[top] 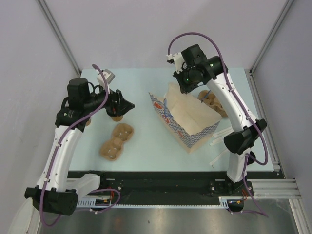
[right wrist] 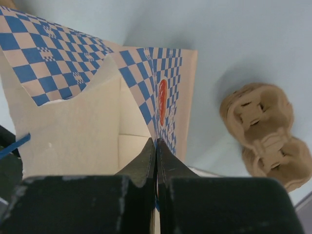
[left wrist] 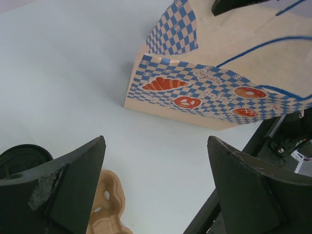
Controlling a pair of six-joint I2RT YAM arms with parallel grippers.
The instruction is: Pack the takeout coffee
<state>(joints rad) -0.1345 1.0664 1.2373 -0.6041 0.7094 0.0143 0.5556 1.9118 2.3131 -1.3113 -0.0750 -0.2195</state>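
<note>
L jaws gape wide, empty; takeout coffee (left wrist: 22, 157) stands upright on bench (top: 146, 87) just outside the L finger (left wrist: 73, 185), not btwn them. Paper bag (top: 192, 122) sits well apart to the R. R jaws pinched shut on its rim, so L arm (top: 68, 141) is nearer.

Pale table (top: 146, 153): paper bag (top: 195, 122) centre; takeout coffee (left wrist: 22, 157), pulp carrier (top: 117, 140) left; second carrier (top: 213, 102), straws (top: 220, 140) right.
</note>
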